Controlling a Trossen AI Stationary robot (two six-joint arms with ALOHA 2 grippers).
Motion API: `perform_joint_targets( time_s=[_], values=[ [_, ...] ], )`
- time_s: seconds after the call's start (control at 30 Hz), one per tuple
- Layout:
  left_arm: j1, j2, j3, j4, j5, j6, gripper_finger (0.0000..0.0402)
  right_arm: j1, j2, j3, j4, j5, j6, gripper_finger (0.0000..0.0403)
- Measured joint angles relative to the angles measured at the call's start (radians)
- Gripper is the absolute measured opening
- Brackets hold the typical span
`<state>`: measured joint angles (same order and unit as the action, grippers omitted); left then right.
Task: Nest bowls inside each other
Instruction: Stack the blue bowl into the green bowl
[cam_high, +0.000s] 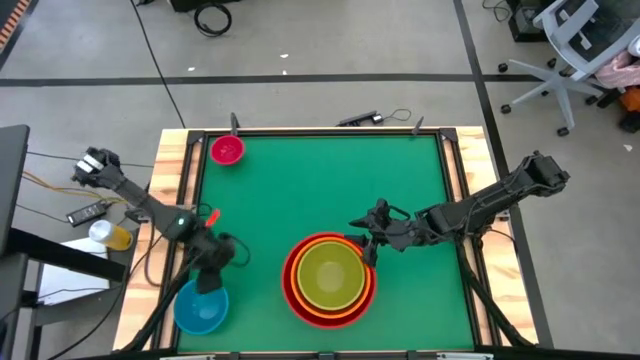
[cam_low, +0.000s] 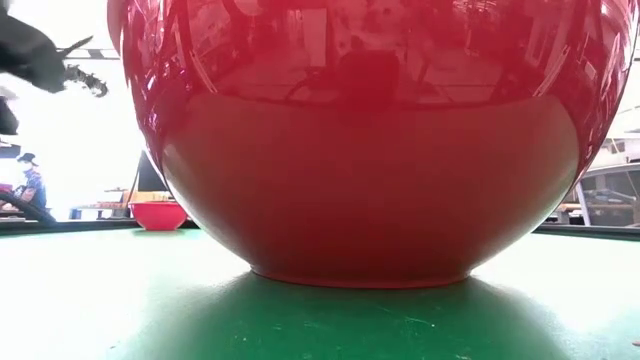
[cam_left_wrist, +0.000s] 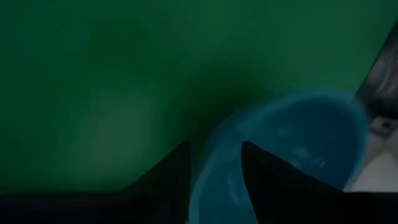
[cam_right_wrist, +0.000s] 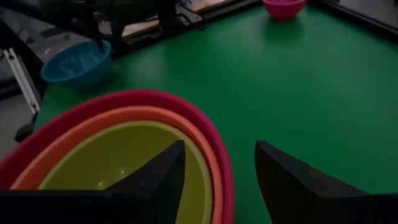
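Note:
A red bowl (cam_high: 292, 290) stands near the table's front edge with an orange bowl (cam_high: 303, 297) and a yellow-green bowl (cam_high: 330, 275) nested in it. In the low view the red bowl (cam_low: 360, 180) fills the picture. My right gripper (cam_high: 365, 238) hovers open over the stack's far-right rim (cam_right_wrist: 221, 162), one finger above the yellow-green bowl (cam_right_wrist: 112, 162), the other above the mat. My left gripper (cam_high: 210, 282) is part open at a blue bowl (cam_high: 198, 310) at the near left corner. A small pink bowl (cam_high: 227, 150) rests on its base at the far left. My left gripper has the blue bowl's rim (cam_left_wrist: 214, 155) between its fingers, one finger inside the bowl (cam_left_wrist: 267, 174) and one outside (cam_left_wrist: 174, 171). The fingers come from above, slanting down. The blue bowl (cam_right_wrist: 78, 62) is upright, its mouth facing up, and juts past the mat's left edge.
A raised wooden frame (cam_high: 180, 200) borders the green mat (cam_high: 330, 190). Bare mat lies in the middle and at the far right. Left of the table are a bottle (cam_high: 112, 235) and cables. An office chair (cam_high: 570, 50) stands far right on the floor.

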<state>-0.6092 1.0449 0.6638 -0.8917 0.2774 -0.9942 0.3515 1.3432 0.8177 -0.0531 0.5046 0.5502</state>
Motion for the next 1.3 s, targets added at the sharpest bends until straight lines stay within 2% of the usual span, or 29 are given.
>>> perform_joint_targets(
  time_s=[0.17, 0.37, 0.47, 0.53, 0.6, 0.73, 0.87, 1.03, 1.17, 1.3],
  values=[
    [-0.104, 0.017, -0.033, 0.021, -0.003, -0.116, 0.0141, -0.002, 0.013, 0.000, -0.004, -0.004, 0.013, 0.0197],
    [-0.135, 0.019, -0.096, 0.159, -0.026, -0.114, 0.0132, -0.002, 0.012, 0.000, -0.002, -0.005, 0.023, 0.0196],
    [-0.136, 0.040, -0.117, 0.170, -0.033, -0.078, 0.0092, -0.002, 0.012, 0.000, -0.009, -0.004, 0.023, 0.0195],
    [-0.129, 0.053, -0.115, 0.167, -0.033, -0.035, 0.0044, -0.002, 0.010, 0.000, -0.009, -0.004, 0.023, 0.0195],
    [-0.109, 0.055, -0.108, 0.176, -0.031, -0.014, 0.0015, -0.002, 0.002, 0.000, -0.009, -0.004, 0.023, 0.0195],
    [-0.070, 0.054, -0.061, 0.145, -0.093, 0.043, 0.0011, -0.002, -0.038, 0.000, -0.017, -0.023, 0.025, 0.0195],
    [-0.026, 0.054, 0.027, 0.150, -0.114, 0.174, 0.0009, 0.000, -0.099, 0.000, -0.020, -0.051, 0.025, 0.0194],
    [0.051, 0.052, 0.161, 0.174, -0.215, 0.404, 0.0009, 0.011, -0.180, 0.000, -0.070, -0.051, 0.006, 0.0194],
    [0.170, 0.071, 0.251, 0.236, -0.283, 0.555, 0.0011, -0.006, -0.254, 0.000, -0.088, -0.026, -0.035, 0.0194],
    [0.315, 0.135, 0.356, 0.260, -0.264, 0.643, 0.0011, -0.027, -0.320, 0.000, -0.133, -0.024, -0.038, 0.0194]
  ],
)
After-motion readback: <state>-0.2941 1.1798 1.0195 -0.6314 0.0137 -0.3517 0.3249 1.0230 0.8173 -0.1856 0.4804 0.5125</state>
